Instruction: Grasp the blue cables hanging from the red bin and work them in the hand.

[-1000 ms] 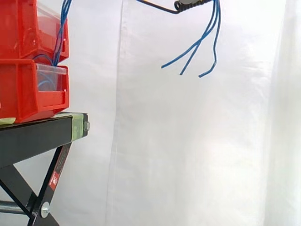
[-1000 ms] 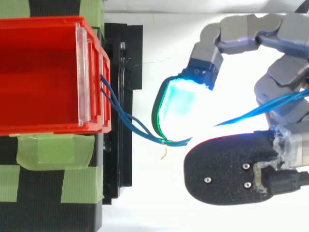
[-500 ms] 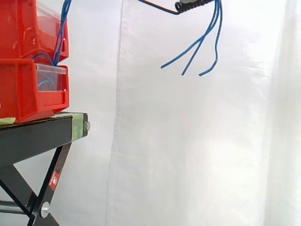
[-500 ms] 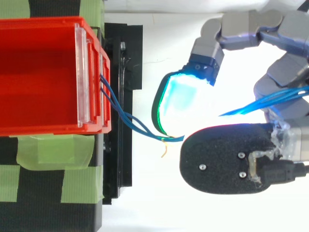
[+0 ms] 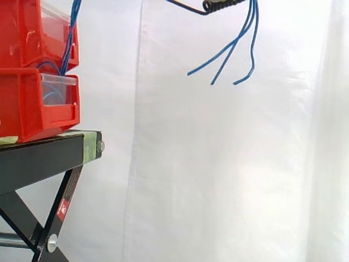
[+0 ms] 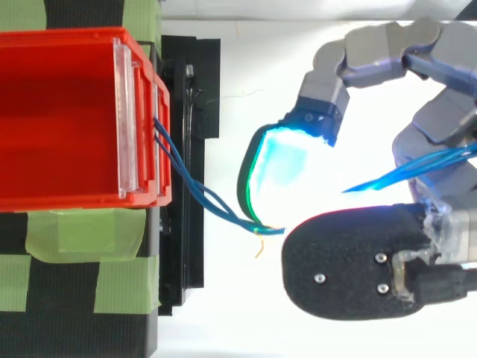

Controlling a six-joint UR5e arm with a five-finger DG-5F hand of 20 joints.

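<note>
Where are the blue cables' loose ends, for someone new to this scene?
In the side view, find the white curtain right of the stacked red bins. High before it hang the blue cables, splaying into three thin tips. Unlike the stretch at the bins, these end in mid-air.

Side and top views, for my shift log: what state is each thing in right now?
blue cables: held up by the hand, loose ends dangling.
hand: curled, shut on the blue cables.
upper red bin: upright, stacked on the lower red bin.
lower red bin: upright on the black stand.
</note>
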